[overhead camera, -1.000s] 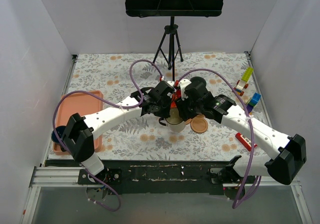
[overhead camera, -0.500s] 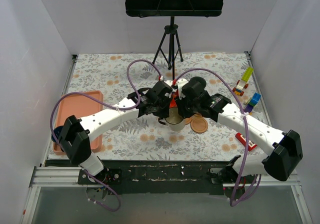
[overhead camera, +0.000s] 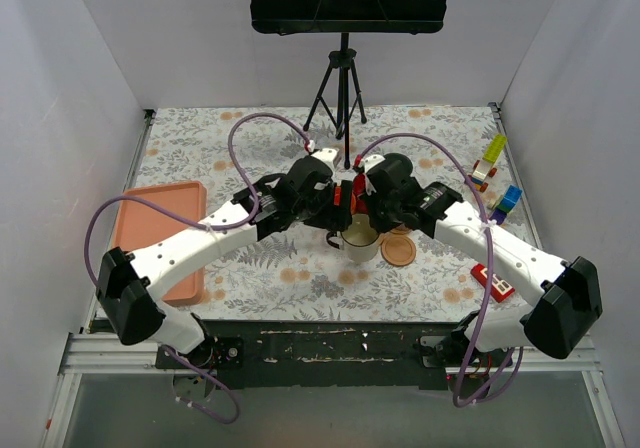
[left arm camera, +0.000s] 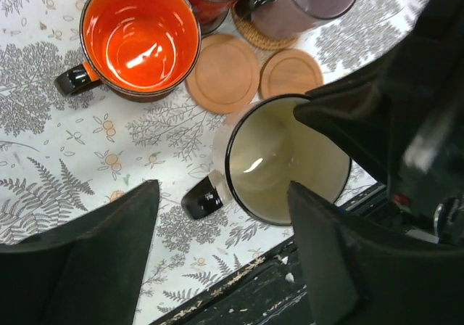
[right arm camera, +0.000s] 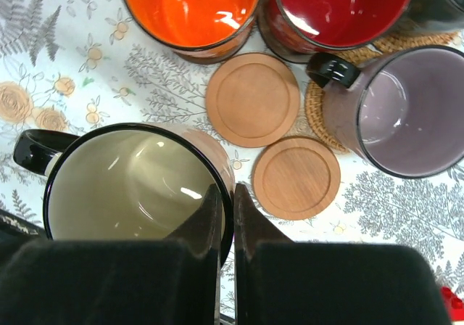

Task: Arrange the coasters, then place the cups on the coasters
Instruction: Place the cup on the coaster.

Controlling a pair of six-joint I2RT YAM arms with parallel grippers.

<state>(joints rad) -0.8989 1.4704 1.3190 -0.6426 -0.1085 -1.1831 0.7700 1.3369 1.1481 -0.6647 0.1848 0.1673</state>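
Observation:
In the right wrist view the cream cup point(right arm camera: 123, 187) hangs in the air with its black handle to the left, and my right gripper point(right arm camera: 226, 191) is shut on its rim, one finger inside and one outside. My left gripper point(left arm camera: 221, 191) hangs open above that cup's point(left arm camera: 283, 158) handle, touching nothing. Two orange-brown wood coasters point(right arm camera: 252, 100) point(right arm camera: 296, 178) lie bare beside the cup. The orange cup point(right arm camera: 190, 9) and red cup point(right arm camera: 341, 6) stand behind them. The purple-grey cup point(right arm camera: 406, 111) sits on a rattan coaster point(right arm camera: 313, 114). From above, both grippers meet over the cream cup point(overhead camera: 360, 238).
A salmon-pink tray point(overhead camera: 160, 228) lies at the left edge. Toy blocks point(overhead camera: 492, 158) point(overhead camera: 508, 200) and a red block point(overhead camera: 490, 281) sit at the right. A tripod stand point(overhead camera: 340, 88) rises at the back. The table's black front rail point(left arm camera: 290, 296) runs along the near edge.
My left gripper has opened and let go of the cream cup, drawing back a little. My right gripper has shut on the cup's rim.

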